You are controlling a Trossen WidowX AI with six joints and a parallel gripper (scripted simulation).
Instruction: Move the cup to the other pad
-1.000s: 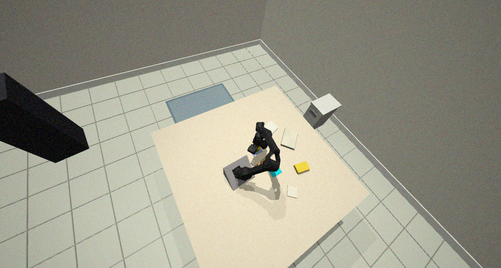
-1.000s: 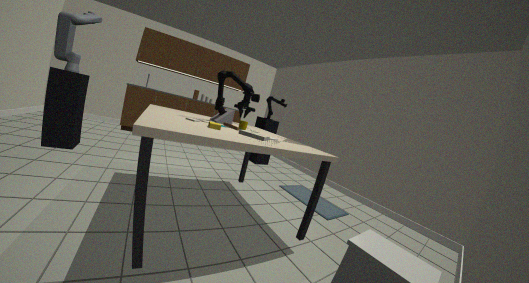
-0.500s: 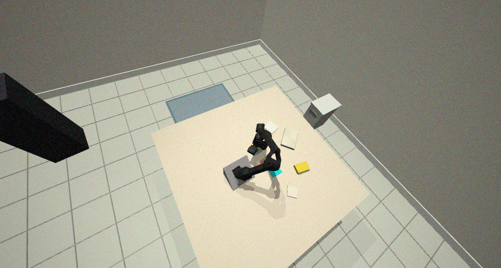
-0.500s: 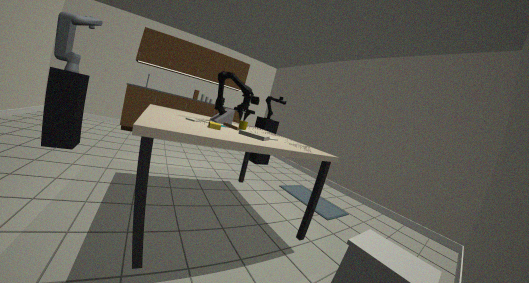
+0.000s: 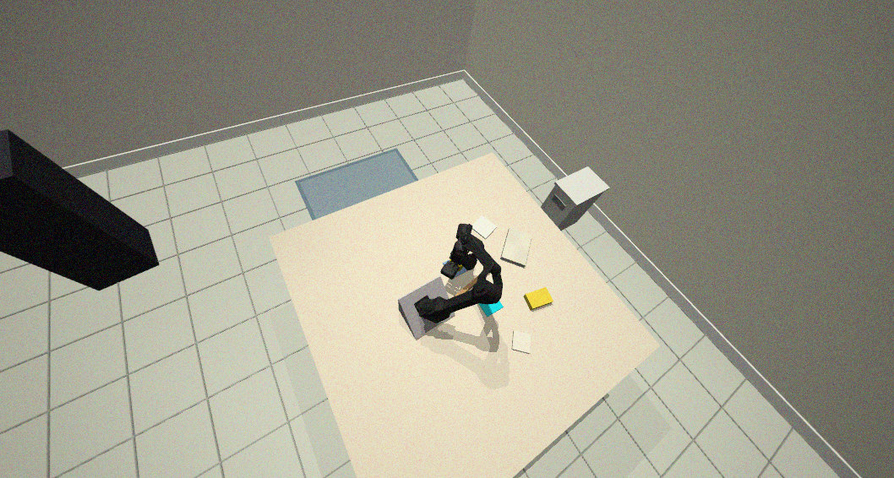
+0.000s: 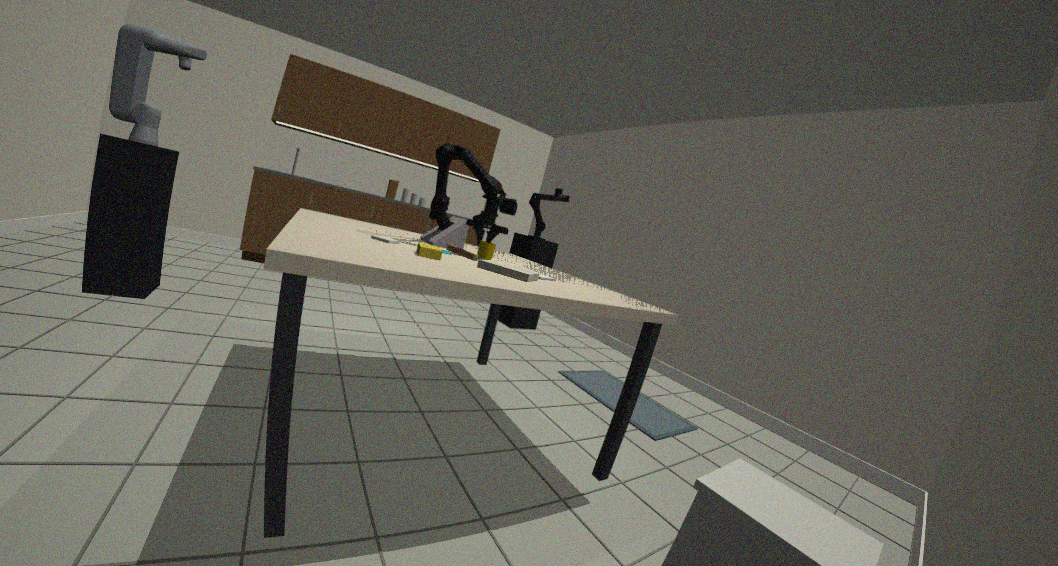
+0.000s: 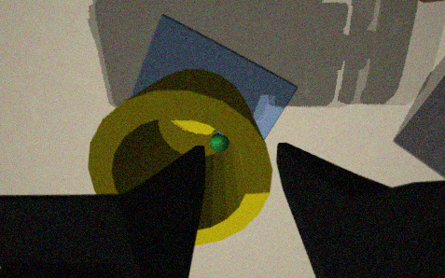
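Step in hand, by my reading: reaching for grasp, cup not yet taken. Gripper (image 7: 241,154) partly open, holding nothing; left finger (image 7: 172,196) overlaps cup rim, right finger to cup's right, over table (image 7: 32,93). Yellow cup (image 7: 116,145) stands on blue pad (image 7: 186,56), green marble (image 7: 219,142) inside (others not visible). Next: straddle wall squarely, close gently, lift level. Cup smooth, thick-walled, round; pad flat, square.
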